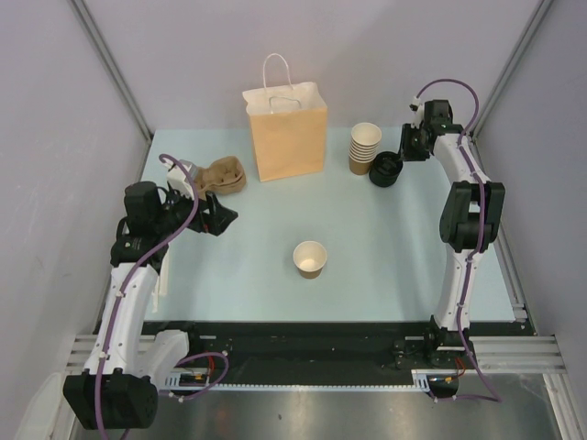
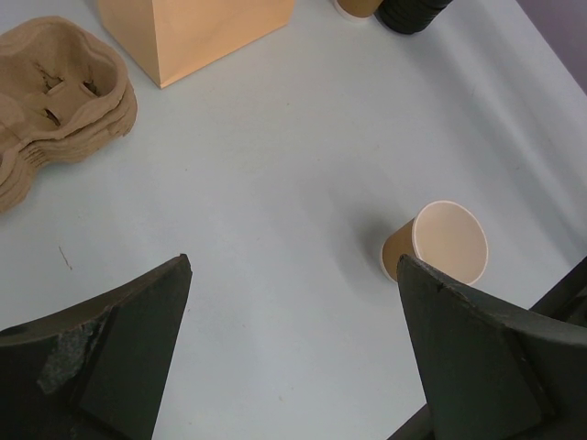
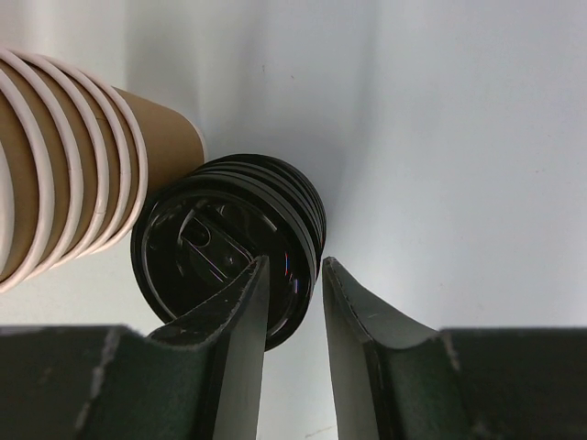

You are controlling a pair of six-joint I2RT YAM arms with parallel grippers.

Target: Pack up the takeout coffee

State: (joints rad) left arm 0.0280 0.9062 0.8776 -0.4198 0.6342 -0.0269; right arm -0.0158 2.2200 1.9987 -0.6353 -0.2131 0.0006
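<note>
Black lids | right gripper around top rim to grab one, can't tell if pinching | left gripper spread wide | cup needs lid

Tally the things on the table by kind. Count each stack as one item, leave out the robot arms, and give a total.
Paper bag: 1
Lone lidless cup: 1
Stack of paper cups: 1
Stack of black lids: 1
Stack of pulp cup carriers: 1
Group of pale sticks: 1
Total: 6
</note>
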